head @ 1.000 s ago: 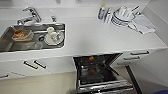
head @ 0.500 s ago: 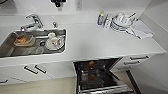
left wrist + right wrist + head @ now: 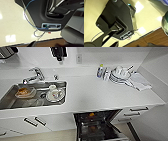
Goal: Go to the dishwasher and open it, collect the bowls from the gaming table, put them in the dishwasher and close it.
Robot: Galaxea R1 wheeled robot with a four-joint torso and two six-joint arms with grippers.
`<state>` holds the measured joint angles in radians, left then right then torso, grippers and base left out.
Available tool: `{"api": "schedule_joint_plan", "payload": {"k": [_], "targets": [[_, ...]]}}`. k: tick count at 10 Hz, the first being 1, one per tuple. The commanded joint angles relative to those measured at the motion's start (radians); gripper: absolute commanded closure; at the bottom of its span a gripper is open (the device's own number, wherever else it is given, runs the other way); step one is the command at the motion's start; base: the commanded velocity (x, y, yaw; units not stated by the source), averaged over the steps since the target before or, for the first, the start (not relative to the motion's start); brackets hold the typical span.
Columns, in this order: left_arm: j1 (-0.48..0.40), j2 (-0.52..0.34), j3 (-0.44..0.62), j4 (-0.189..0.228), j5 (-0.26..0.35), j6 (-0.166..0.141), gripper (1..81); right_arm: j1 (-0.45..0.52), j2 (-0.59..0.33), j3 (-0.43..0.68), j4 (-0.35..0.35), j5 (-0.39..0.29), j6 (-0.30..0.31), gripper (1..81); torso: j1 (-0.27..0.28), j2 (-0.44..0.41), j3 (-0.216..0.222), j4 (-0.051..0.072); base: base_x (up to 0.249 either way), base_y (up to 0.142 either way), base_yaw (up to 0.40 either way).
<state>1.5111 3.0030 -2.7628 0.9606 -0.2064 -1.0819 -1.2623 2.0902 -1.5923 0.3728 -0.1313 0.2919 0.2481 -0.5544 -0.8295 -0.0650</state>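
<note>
Directly below the white bench (image 3: 105,98), the dishwasher (image 3: 98,125) stands open, its dark rack holding something orange (possibly a bowl, too blurred to tell). Neither arm reaches toward it; whether either gripper's fingers are spread, I cannot tell.

kitchen, steel sink (image 3: 10,100), white counter (image 3: 100,94), open dishwasher (image 3: 97,124)
</note>
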Motion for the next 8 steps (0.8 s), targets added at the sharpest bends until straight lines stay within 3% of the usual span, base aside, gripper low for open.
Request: {"api": "schedule_joint_plan", "payload": {"k": [1,4,8], "targets": [[0.031,0.004,0.002,0.000,0.056,-0.006,1.0,-0.047,0.006,-0.026,-0.021,-0.053,-0.002,1.0,0.063,-0.097,0.000,0.000,0.000,0.000,0.000],[0.030,0.002,0.002,0.000,0.058,-0.006,1.0,-0.042,0.064,-0.038,-0.011,-0.053,0.016,1.0,0.128,-0.201,0.000,0.000,0.000,0.000,0.000],[0.031,0.001,0.002,0.000,0.058,-0.006,1.0,0.037,0.159,-0.136,0.175,-0.065,0.128,1.0,0.219,-0.346,0.001,0.000,0.000,0.000,0.000]]}}
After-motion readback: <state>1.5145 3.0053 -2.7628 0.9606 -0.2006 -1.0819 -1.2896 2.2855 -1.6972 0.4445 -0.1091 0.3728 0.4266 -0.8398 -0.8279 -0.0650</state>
